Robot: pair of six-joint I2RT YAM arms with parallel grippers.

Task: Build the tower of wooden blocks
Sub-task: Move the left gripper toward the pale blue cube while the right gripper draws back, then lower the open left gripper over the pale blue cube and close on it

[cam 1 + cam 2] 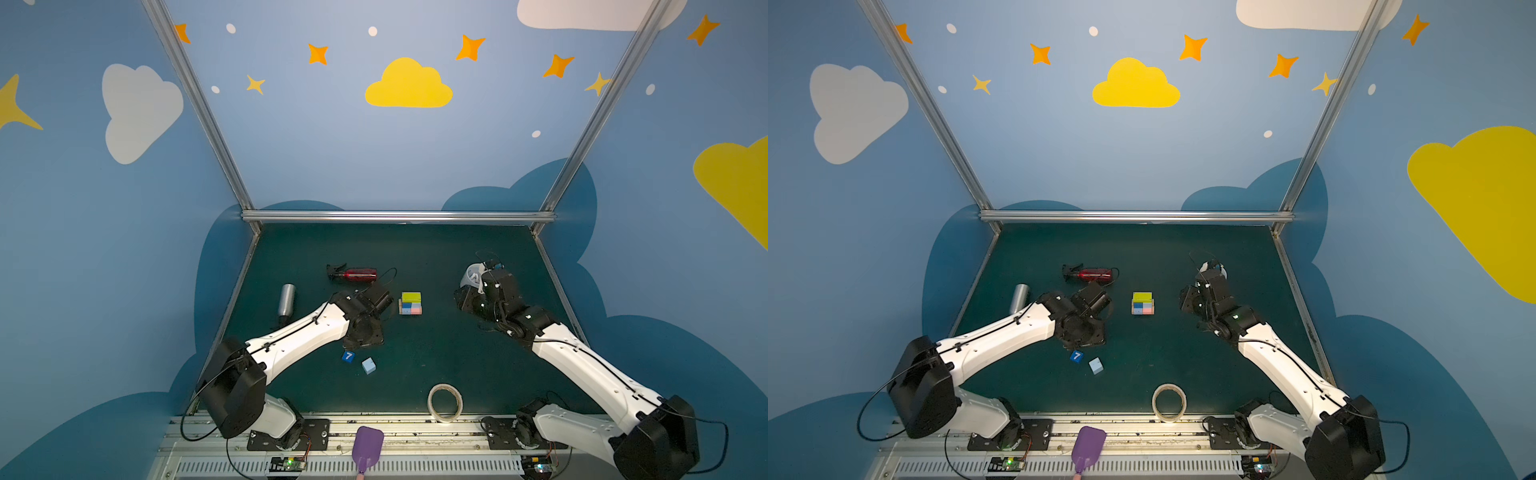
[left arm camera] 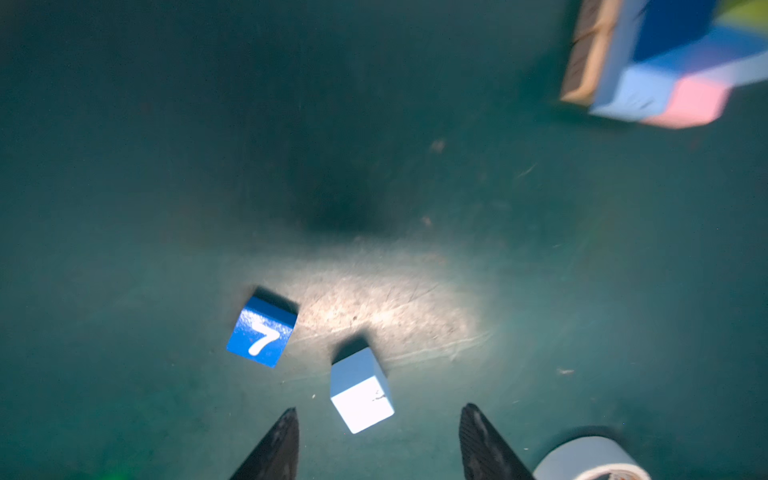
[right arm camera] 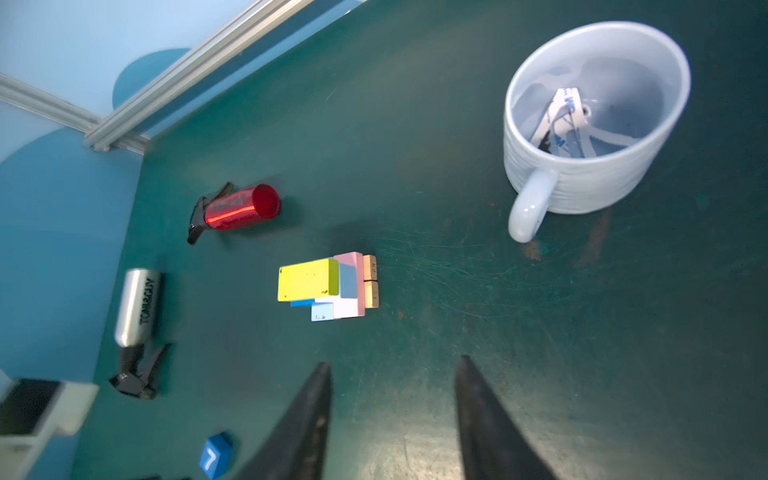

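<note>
So I'm seeing the wood block tower (image 1: 411, 303) sitting part-built on the surface (image 1: 457, 353), while the "7" cube (image 1: 348, 356) and light-blue cube (image 1: 368, 365) are lying loose, apart from it, waiting to be stacked. The left gripper (image 2: 378, 409) and right gripper (image 3: 395, 361) are both hanging open, empty.

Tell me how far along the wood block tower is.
Done: a stack stands mid-table, yellow-green block on top. In hand: nothing; left gripper and right gripper are open and empty. Left: the dark blue 7 cube and light-blue cube lie loose on the mat.
</note>
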